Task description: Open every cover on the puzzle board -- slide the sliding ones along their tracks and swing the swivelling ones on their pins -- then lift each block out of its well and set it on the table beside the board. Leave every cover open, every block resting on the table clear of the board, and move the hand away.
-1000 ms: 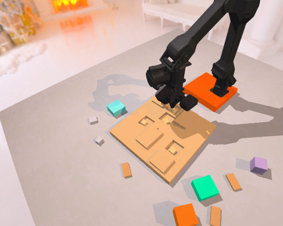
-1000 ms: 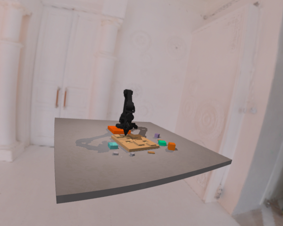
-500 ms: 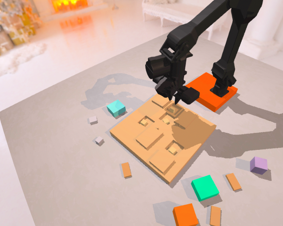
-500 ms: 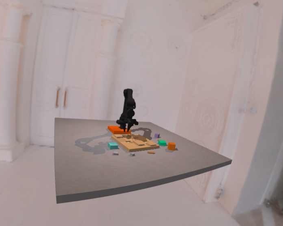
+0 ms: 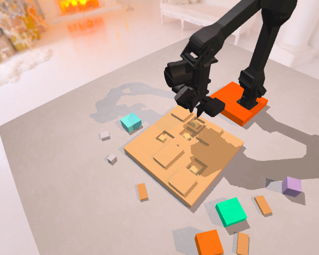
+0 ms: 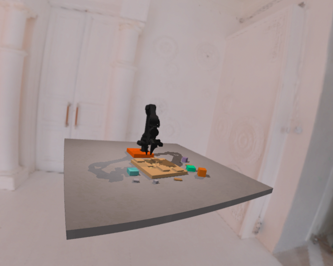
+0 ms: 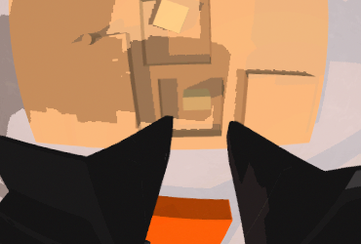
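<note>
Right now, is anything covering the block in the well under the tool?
Nothing visible does. The tool is partly open and empty above the well; its block shows uncovered between the fingertips, with the cover off to one side.

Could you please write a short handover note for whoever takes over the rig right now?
Hand: fingers partly open, holding nothing, poised above the well nearest the orange base plate.
Puzzle board: four wells stand uncovered, each with its block inside: under the hand, beside it, left, near edge.
Done: the covers appear open.
Left: lift all four blocks out, set them on the table clear of the board, then move the hand away.
</note>
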Tool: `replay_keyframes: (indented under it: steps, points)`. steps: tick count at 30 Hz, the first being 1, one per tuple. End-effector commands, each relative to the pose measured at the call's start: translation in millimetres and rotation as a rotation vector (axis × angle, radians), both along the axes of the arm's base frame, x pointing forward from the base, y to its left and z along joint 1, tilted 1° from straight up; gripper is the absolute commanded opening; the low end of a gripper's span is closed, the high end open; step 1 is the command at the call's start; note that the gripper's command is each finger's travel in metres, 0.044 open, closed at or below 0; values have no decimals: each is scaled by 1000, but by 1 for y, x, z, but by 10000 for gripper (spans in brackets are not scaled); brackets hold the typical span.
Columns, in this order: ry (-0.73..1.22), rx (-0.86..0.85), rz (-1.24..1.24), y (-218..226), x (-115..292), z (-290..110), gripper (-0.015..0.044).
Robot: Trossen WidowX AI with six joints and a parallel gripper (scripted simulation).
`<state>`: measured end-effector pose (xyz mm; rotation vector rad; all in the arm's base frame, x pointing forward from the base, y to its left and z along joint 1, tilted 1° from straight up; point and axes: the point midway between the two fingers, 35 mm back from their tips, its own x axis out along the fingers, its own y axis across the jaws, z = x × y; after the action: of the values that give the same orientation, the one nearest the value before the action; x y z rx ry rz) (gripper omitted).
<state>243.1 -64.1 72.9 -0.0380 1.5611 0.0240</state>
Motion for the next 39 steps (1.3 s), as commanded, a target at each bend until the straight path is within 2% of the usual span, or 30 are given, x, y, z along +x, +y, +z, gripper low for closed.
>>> replay_keyframes:
  steps: [1, 39]
  points:
    - [12, 5, 0, 1, -2, -13, 144]
    - [12, 5, 0, 1, -2, -30, 144]
